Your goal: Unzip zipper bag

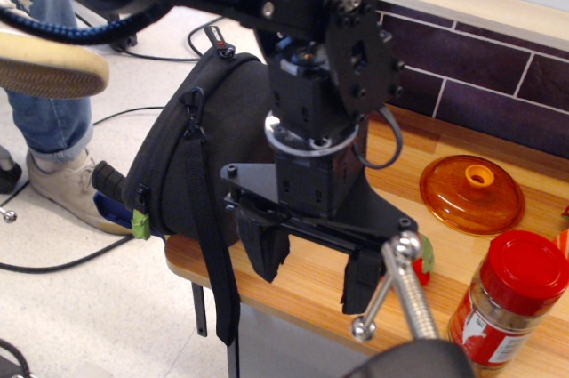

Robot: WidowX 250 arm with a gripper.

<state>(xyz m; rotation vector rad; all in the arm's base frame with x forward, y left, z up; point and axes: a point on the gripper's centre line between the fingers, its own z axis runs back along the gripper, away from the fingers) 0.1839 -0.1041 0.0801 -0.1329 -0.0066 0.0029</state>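
Fingers (267,249) of the gripper (313,264) hang spread apart with nothing between them, both black pads pointing down at 6 o'clock above the wooden table (311,285). Left to right: a person's sneaker (67,191) and jeans leg (44,116) occupy the floor at 9 o'clock. Zipper bag (209,142), a large black rounded fabric case, sits at the table's left edge and partly overhangs it; its black webbing strap (213,245) drops below the tabletop, and the green tape tab (140,223) lies at the bag's lower-left rim, at roughly 9 o'clock from the gripper. The arm stands in front of the bag's right part; whether the left finger touches the fabric cannot be told. An orange lid (471,193) lies flat at 3 o'clock. A red-capped spice jar (502,302) stands at 4 o'clock, beside a metal handle (400,285).
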